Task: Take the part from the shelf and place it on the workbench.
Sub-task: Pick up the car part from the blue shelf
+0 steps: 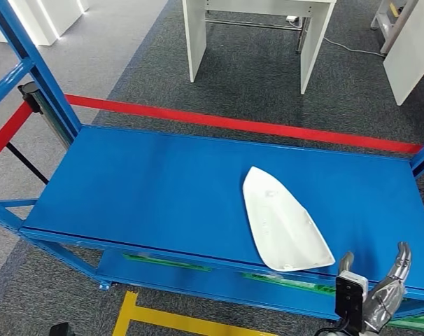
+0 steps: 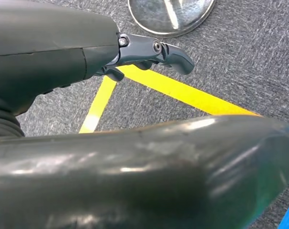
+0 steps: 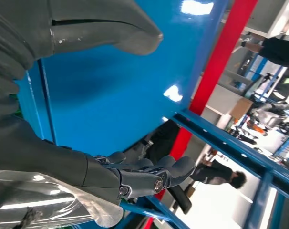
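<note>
While the part (image 1: 284,227) lies flat on the blue shelf (image 1: 146,182), nothing holds it; it sits toward four o'clock on the deck, its broad end almost at the front edge, its narrow tip aimed at eleven o'clock.

Item, part: white, shallow, teardrop shell, hollow side up. Lying near the front lip, it looks reachable from the robot's side without leaning far over the deck.

Item, right hand (image 1: 381,294): raised at five o'clock of the head view, just outside the shelf's front edge, fingers spread and empty, apart from the part. Judged: posed wide for a grasp on the shell's near rim.

Item, left hand (image 2: 150,50): hanging low over grey carpet and yellow floor tape (image 2: 179,90), fingers extended, thumb apart, holding nothing. Judged: parked out of the way.

Item, white table (image 1: 252,35): at twelve o'clock beyond the red barrier belt (image 1: 241,124); possibly the workbench, not certain.

Status: pickup not yet begun.
</note>
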Available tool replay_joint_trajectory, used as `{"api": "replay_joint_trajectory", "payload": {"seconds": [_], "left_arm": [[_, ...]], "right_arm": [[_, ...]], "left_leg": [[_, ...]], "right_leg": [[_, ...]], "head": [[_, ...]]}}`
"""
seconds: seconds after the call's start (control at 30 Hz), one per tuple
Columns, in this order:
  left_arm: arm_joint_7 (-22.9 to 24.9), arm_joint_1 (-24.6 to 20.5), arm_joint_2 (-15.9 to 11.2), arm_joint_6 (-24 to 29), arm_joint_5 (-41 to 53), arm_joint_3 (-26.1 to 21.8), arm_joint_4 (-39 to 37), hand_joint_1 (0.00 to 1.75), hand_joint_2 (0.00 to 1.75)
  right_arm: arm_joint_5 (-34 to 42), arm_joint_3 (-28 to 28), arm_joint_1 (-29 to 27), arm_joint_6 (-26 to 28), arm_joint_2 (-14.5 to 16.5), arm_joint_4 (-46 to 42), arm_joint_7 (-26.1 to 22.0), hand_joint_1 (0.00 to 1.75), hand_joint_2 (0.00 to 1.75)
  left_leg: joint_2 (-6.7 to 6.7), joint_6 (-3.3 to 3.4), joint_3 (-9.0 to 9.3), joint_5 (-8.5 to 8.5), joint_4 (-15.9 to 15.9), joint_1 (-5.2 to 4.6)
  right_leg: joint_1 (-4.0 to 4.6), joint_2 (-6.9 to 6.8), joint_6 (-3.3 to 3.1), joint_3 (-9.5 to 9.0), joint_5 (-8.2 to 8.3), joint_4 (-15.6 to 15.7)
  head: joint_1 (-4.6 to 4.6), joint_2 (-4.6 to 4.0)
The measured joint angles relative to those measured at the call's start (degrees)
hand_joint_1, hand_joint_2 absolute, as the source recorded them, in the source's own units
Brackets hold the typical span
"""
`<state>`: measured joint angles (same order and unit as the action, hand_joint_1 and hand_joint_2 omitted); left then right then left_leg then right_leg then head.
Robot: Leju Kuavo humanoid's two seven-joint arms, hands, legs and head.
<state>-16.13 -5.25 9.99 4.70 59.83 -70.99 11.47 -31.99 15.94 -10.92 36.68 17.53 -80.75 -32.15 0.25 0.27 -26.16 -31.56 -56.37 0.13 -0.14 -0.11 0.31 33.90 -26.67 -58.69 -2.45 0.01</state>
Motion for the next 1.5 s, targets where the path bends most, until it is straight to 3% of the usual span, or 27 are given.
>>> {"api": "replay_joint_trajectory", "payload": {"seconds": [0.8, 0.93, 1.2, 1.37, 1.5], "left_arm": [[-0.37, -0.01, -0.02, -0.09, 0.28, 0.00, 0.00, 0.00, 0.00], [-0.37, -0.02, -0.07, -0.09, 0.55, 0.00, 0.00, 0.00, 0.00], [-0.37, -0.03, -0.09, -0.12, 1.03, 0.01, 0.00, 0.00, 0.00], [-0.37, -0.05, -0.09, -0.19, 1.41, 0.02, 0.00, 0.00, 0.00], [-0.37, -0.05, -0.09, -0.31, 1.57, 0.02, 0.00, 0.00, 0.00]], "right_arm": [[0.79, -2.63, 0.93, 0.15, -2.52, 3.99, -1.53, 0.00, 0.00], [1.84, -3.32, 1.17, 0.00, -3.08, 4.96, -1.61, 0.00, 1.75], [6.54, -4.45, 2.30, -4.13, -3.91, 7.74, -2.67, 0.00, 1.75], [3.69, -6.83, 2.55, -2.87, -4.46, 8.27, -4.69, 0.00, 1.75], [2.91, -11.06, 1.76, -2.31, -5.36, 6.76, -3.24, 0.00, 1.75]], "left_leg": [[0.00, 0.00, 0.00, 0.00, 0.00, 0.00], [0.00, 0.00, 0.00, 0.00, 0.00, 0.00], [0.00, 0.00, 0.00, 0.00, 0.00, 0.00], [0.00, 0.00, 0.01, 0.00, 0.00, 0.00], [0.00, 0.00, 0.00, 0.00, 0.00, 0.00]], "right_leg": [[0.00, 0.00, 0.00, 0.00, 0.00, 0.00], [-0.01, 0.00, 0.00, 0.00, 0.00, 0.00], [-0.01, 0.00, 0.00, 0.00, 0.00, 0.00], [0.00, 0.00, 0.00, 0.00, 0.00, 0.00], [0.00, 0.01, 0.00, 0.00, 0.00, 0.00]], "head": [[0.00, 0.01], [0.00, 0.01], [0.00, 0.01], [0.01, 0.01], [0.00, 0.00]]}}
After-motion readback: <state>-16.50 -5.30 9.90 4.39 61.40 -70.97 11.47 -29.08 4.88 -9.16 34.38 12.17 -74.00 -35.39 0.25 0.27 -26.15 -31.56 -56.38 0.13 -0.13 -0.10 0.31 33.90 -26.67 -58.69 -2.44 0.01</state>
